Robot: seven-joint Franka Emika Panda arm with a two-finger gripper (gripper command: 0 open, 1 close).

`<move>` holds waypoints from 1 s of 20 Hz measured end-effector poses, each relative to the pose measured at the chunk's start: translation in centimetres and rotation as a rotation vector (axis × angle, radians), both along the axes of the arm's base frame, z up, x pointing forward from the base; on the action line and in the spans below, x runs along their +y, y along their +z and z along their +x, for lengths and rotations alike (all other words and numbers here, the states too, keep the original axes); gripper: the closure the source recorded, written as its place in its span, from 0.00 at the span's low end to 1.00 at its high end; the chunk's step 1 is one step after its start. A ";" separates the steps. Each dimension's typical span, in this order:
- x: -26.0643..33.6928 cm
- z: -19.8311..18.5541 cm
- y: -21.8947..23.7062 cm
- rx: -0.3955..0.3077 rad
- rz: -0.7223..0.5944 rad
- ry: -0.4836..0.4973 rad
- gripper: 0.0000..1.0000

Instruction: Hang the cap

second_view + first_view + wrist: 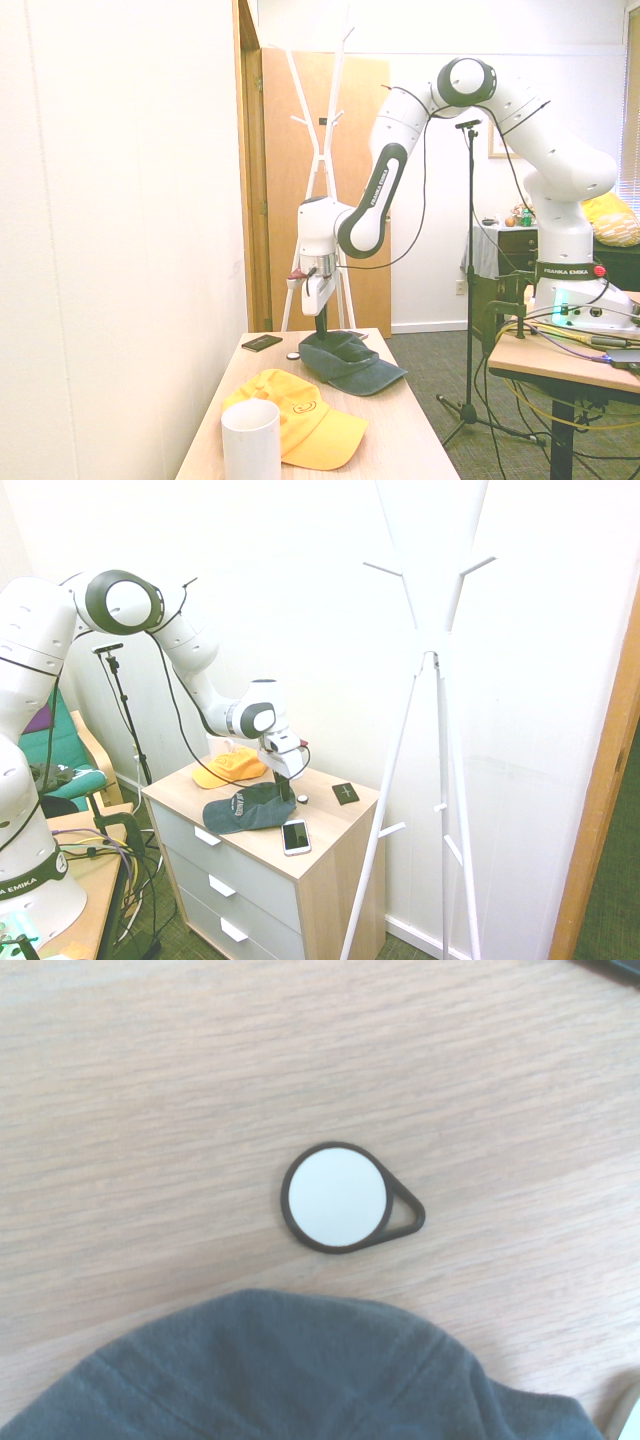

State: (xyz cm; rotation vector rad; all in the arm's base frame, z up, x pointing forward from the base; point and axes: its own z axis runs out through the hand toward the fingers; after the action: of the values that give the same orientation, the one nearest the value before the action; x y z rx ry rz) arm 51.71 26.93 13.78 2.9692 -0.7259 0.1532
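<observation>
My jaws [287, 798] pointed straight down at the rear of the grey-green cap [250, 808], and I had them pinched together on the fabric at the crown; in the second exterior view they [322, 330] stood dark and narrow, sunk into the top of the cap [352, 362]. The cap lay on the wooden top of the drawer chest [320, 842], which served as my bench, with its brim toward the front edge and small light lettering on its front panel. Up close, the wrist view showed the cap's [300, 1380] seamed grey cloth and, just beside it on the wood grain, a round white tag with a dark rim and a small loop [345, 1198]; the two looked apart, though only narrowly. The same tag [301, 799] sat just beyond the cap in the first exterior view.

An orange-yellow cap [228, 765] lay behind the grey one, near the wall, and the two did not appear to touch. A white phone [295, 836] rested face up near the front edge of the bench, close to the grey cap. A small black square [345, 792] lay toward the back corner. A white cup [250, 440] stood at the near end in the second exterior view. The white coat stand [430, 650] rose beside the chest, well apart from the cap, its pegs high above the bench.
</observation>
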 end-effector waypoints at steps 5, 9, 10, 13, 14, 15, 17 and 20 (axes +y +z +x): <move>0.2 0.8 3.8 -0.046 -0.018 0.011 1.00; 1.5 0.4 11.6 -0.113 -0.065 0.049 1.00; 1.9 -0.1 13.7 -0.142 -0.093 0.055 1.00; 2.2 -1.6 20.4 -0.228 -0.204 0.049 1.00; 2.1 -2.1 23.0 -0.256 -0.246 0.043 1.00; 1.7 -2.7 26.0 -0.287 -0.288 0.031 1.00; 0.7 -3.5 32.4 -0.363 -0.364 -0.004 1.00; -1.8 -4.1 41.4 -0.473 -0.474 -0.080 1.00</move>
State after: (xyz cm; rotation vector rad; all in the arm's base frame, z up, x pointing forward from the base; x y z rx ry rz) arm 47.66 25.10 55.23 2.4582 -0.7209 0.9050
